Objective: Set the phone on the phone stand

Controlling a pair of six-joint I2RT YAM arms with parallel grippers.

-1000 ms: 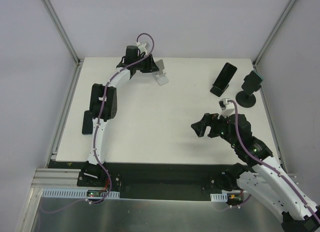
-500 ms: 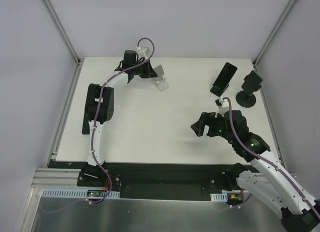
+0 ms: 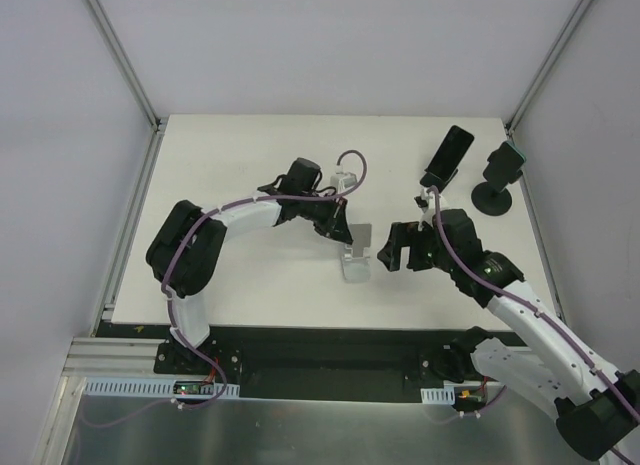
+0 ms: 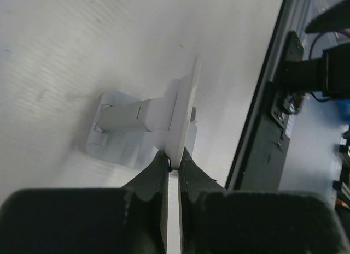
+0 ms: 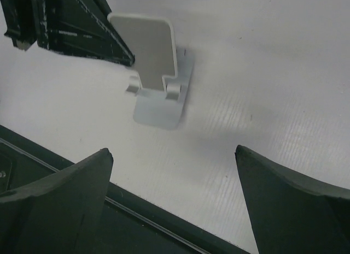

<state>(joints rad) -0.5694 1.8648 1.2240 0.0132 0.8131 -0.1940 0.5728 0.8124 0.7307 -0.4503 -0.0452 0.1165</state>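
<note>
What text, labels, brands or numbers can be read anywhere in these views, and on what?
No text can be read in any view.
Phone stand: plain silver, no marking.
Propped phone at the back right: dark, nothing legible.
Small board below the left arm's base: too small to read.

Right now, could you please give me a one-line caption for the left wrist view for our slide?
Left gripper shut on the edge of the phone stand plate, with the white table behind.

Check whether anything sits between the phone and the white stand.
Only the right pincer, open, hangs between the phone and the stand. No object lies on that stretch. The left pincer grips the stand's backplate edge, which could crowd placement.
</note>
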